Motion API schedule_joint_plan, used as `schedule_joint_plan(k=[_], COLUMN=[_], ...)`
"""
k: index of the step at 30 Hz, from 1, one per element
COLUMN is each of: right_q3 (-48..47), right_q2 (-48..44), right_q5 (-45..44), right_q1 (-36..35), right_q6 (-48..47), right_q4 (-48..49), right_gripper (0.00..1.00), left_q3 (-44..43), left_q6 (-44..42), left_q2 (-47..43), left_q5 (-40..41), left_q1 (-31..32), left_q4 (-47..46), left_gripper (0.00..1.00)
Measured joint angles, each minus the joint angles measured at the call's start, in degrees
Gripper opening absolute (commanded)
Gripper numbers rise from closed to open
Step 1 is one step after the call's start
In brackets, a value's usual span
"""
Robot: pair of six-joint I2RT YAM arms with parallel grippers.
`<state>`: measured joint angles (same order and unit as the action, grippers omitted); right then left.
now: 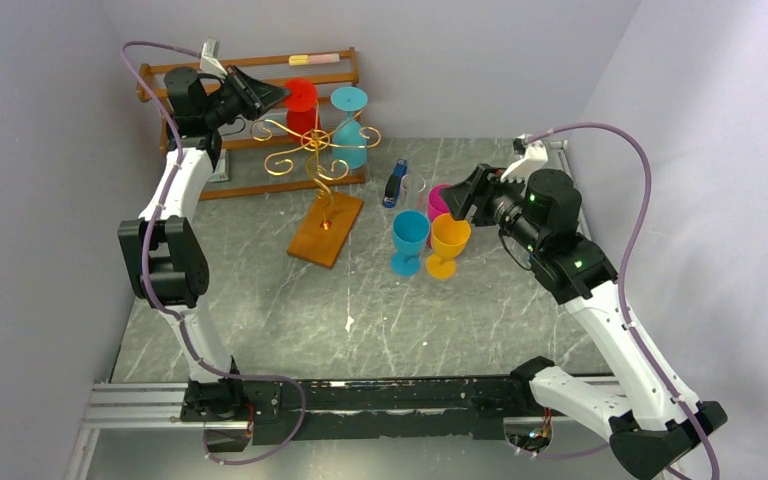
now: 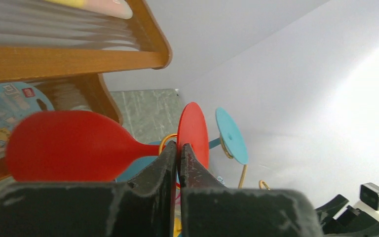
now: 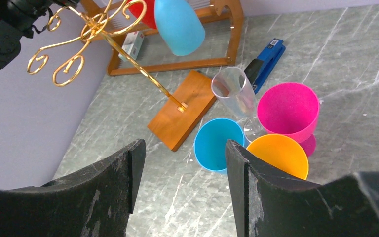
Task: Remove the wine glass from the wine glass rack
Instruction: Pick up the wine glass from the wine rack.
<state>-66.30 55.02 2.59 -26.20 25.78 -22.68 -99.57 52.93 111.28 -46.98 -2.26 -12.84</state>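
The gold wire wine glass rack (image 1: pixel 316 152), with scroll arms on a flat wooden base, stands far left and carries two smooth glasses hanging bowl-down: a red wine glass (image 2: pixel 64 145) and a light-blue glass (image 1: pixel 350 140). The left gripper (image 2: pixel 178 149) pinches the rim of the red glass's round foot. The right gripper (image 3: pixel 185 147), jaws spread, hovers by the upright blue cup (image 3: pixel 218 144), orange cup (image 3: pixel 278 155), pink cup (image 3: pixel 287 108) and clear glass (image 3: pixel 233 90).
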Motion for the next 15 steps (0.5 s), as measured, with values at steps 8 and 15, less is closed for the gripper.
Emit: schedule_joint_plan(k=[8,15], right_q3=[1.20,1.46], right_q2=[-0.26,-0.68], right_q5=[-0.44,-0.72], right_q1=[-0.02,0.00], right_q6=[0.00,0.02], right_q4=[-0.17,-0.33], right_gripper=[0.64,0.64], left_q3=[4.11,9.20], left_q6=[7.10,16.35], left_q2=[-0.94,-1.77], left_q5=[-0.63,-0.59], left_q1=[0.00,-0.31], left_q4=[-6.71,-14.88], left_gripper=[0.05,0.05])
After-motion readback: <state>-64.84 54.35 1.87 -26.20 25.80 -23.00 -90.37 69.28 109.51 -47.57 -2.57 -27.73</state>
